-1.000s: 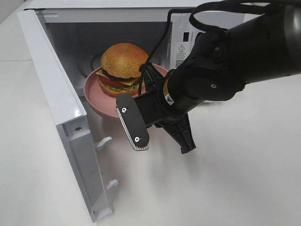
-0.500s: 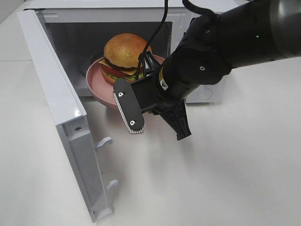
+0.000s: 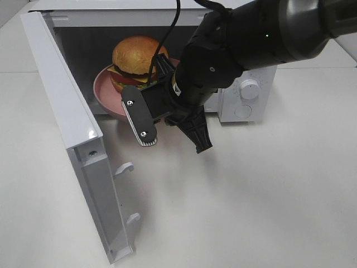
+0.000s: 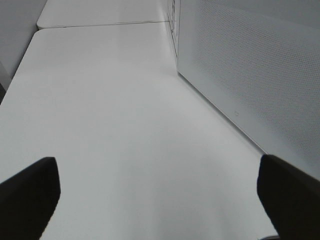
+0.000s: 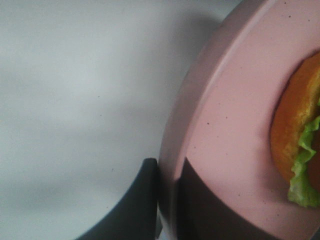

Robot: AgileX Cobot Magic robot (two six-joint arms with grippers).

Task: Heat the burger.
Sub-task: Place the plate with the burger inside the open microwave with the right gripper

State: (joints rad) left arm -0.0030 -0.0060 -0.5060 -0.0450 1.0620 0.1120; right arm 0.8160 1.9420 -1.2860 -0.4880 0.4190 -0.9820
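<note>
Right gripper [image 5: 167, 172] pinched shut on the near rim of the flat round pink plate [image 3: 105, 92]; the small brown-bunned burger [image 3: 135, 56] rides on it, at the mouth of the open white microwave oven [image 3: 245, 95]. I hold one edge only, so the plate could sag or twist and shed the burger. Its edge may also clip the opening on the white door [image 3: 61, 106] side if I drift.

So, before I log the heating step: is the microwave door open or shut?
Open: the door stands wide, leaving the burger in plain view.
</note>
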